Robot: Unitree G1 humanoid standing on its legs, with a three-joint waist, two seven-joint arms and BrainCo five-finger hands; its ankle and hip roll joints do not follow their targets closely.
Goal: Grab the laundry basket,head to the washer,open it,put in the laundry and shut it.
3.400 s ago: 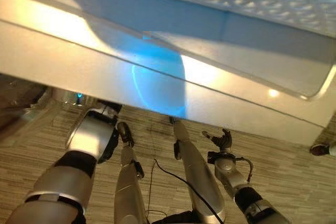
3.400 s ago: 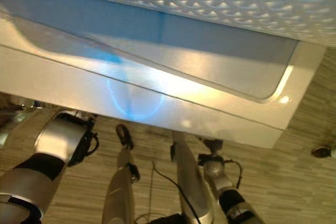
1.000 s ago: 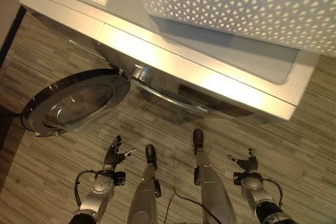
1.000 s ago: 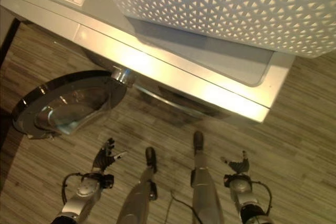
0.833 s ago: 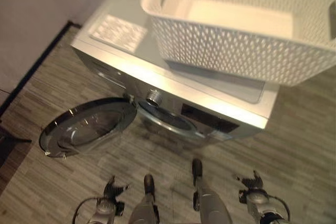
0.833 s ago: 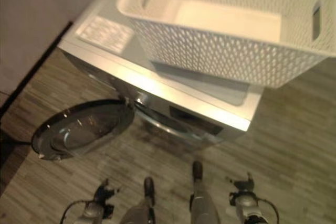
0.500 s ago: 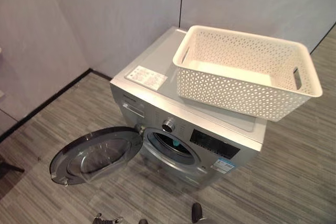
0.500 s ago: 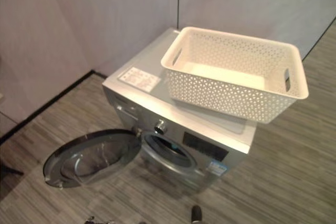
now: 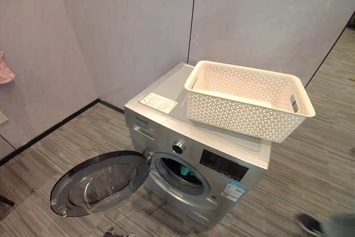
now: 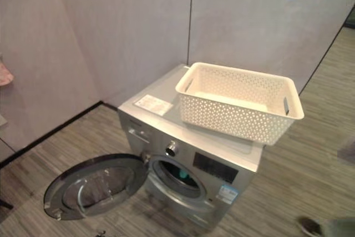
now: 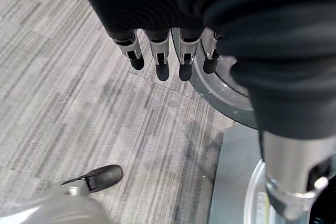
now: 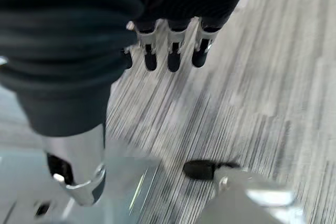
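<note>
While I look down at the floor [image 9: 44, 154], a pink cloth [image 9: 5, 67] shows at the far left against the wall [image 9: 111, 31]. Next comes the washer's round door [image 9: 100, 184], swung wide open and lying low toward my left. The washer [image 9: 194, 154] stands just right of it, its drum mouth uncovered, with something teal [image 9: 191, 177] visible inside. The basket [image 9: 247, 98] sits on the washer's top, toward its right side, and nothing shows in it but its bare bottom. At the lower right a person's shoe [image 9: 310, 224] rests on the floor. My left hand [image 11: 163, 51] hangs over the floor with its fingers straight and loose, holding nothing. My right hand [image 12: 168, 45] hangs the same way, fingers relaxed and empty, above the floor.
</note>
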